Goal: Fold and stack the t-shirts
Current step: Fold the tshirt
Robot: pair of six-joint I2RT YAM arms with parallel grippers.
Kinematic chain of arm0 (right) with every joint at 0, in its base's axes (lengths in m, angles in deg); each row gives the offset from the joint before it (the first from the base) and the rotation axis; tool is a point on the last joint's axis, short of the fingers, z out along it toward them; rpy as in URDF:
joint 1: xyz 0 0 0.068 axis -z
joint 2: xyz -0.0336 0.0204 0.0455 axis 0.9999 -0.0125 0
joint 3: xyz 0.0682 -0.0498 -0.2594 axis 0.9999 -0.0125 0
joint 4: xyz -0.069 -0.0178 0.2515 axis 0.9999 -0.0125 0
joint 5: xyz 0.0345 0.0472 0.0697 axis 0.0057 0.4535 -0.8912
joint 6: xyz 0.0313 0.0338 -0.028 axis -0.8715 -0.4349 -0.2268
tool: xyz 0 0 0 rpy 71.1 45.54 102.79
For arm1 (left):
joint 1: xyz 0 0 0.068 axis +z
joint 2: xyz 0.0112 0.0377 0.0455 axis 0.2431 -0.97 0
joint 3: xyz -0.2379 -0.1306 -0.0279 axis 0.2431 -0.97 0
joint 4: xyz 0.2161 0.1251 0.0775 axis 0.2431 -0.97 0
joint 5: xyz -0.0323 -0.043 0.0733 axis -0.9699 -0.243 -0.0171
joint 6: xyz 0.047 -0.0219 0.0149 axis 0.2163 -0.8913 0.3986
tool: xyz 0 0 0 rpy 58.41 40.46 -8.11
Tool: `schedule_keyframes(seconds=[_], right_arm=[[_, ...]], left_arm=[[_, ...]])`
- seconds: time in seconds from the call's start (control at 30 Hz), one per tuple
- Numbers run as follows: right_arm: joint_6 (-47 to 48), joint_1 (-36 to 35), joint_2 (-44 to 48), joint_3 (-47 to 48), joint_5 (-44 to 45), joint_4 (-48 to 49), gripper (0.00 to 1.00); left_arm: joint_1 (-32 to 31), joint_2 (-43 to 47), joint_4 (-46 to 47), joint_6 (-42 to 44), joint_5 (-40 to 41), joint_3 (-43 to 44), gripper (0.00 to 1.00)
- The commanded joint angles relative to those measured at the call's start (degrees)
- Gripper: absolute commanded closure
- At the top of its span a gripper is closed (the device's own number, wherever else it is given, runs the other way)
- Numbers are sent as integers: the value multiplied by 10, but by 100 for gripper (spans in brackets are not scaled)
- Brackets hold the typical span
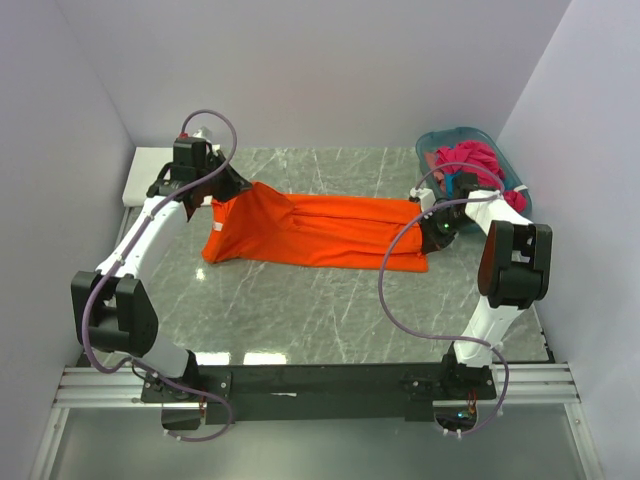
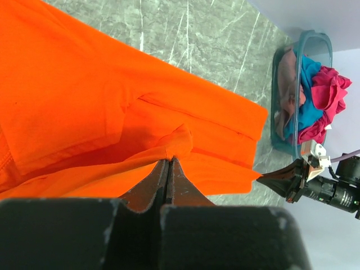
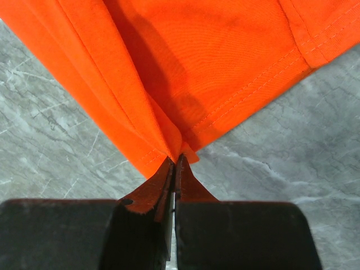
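Note:
A bright orange t-shirt (image 1: 310, 228) lies stretched across the marble table between both arms. My left gripper (image 1: 222, 190) is shut on a pinch of its left end, seen as a peak of orange cloth (image 2: 179, 140) at the left gripper (image 2: 170, 160) tips. At the shirt's right end, near the hem (image 3: 247, 98), my right gripper (image 1: 432, 222) is shut on a gathered fold of fabric, the right gripper (image 3: 175, 160) tips pinching it. Magenta and blue t-shirts (image 1: 475, 165) sit crumpled in the basket; they also show in the left wrist view as a heap of shirts (image 2: 315, 98).
The teal plastic basket (image 1: 438, 140) stands at the back right corner, its rim (image 2: 281, 67) also in the left wrist view. A white block (image 1: 145, 172) lies at the back left. White walls close the table on three sides.

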Motion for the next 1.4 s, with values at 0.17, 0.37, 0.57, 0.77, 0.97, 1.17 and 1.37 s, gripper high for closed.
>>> schedule_keyframes(seconds=[0.17, 0.37, 0.57, 0.77, 0.97, 1.17, 1.37], right_arm=[[-17, 4, -4, 29, 5, 10, 97], [-168, -3, 30, -2, 83, 145, 70], [-193, -4, 76, -21, 70, 186, 54], [-114, -4, 98, -4, -4, 111, 54], [-92, -5, 121, -26, -56, 91, 54], [-95, -4, 146, -64, -83, 97, 53], [-92, -5, 151, -77, -88, 96, 53]], left_arm=[[2, -5, 8, 14, -14, 30, 100], [2, -10, 10, 13, -20, 30, 100], [2, -11, 8, 15, -19, 34, 99], [2, -16, 10, 16, -28, 40, 100], [2, -30, 11, 27, -38, 55, 100], [2, -68, 0, 66, -65, 90, 100], [2, -121, -11, 116, -136, 129, 100]])
